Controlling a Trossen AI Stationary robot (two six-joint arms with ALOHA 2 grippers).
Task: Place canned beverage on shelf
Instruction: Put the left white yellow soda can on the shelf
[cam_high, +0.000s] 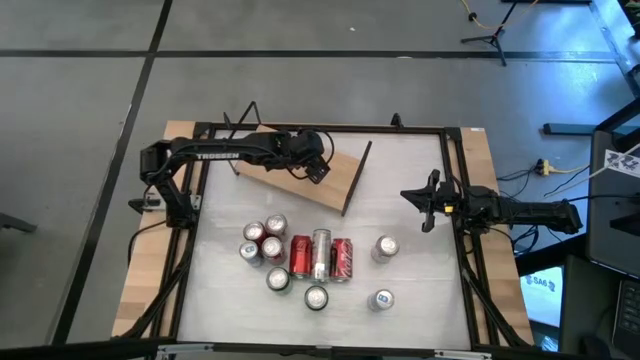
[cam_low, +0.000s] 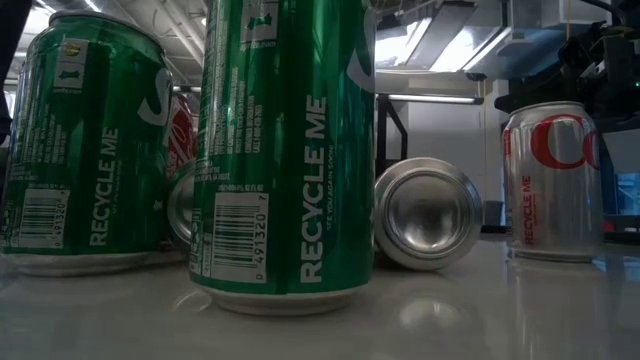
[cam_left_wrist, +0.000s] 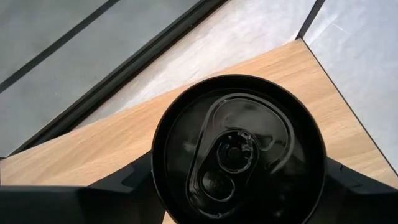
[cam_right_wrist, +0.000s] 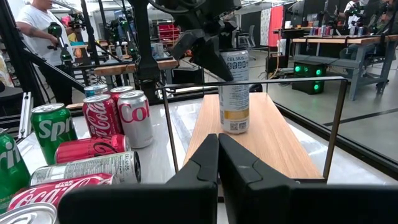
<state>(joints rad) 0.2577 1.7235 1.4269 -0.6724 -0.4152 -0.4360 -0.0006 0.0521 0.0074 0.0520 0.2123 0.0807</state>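
Left gripper (cam_high: 318, 165) is over the shelf (cam_high: 300, 178) at the far side of the worktop (cam_high: 420, 230), fingers one on each side of a slim can (cam_right_wrist: 234, 90), closed partway round its body. The can stands upright, long axis vertical, base on or just at the board; contact can't be confirmed. It sits between the fingers of the gripper, which reaches down at a slant, so the coming move looks like a plain release and lift. In the left wrist view the can top (cam_left_wrist: 239, 149) is a dark round lid with a pull tab.

Right gripper (cam_high: 428, 200) waits at the right edge, fingers shut, holding nothing, farther from the shelf than the left.

Shelf: flat, pale wood-grain board with a dark edge and a thin wire rail (cam_right_wrist: 280, 79). Can: smooth metal cylinder, printed label. The other cans (cam_high: 320, 256) cluster on the glossy white worktop nearer the front, some standing, some lying down.
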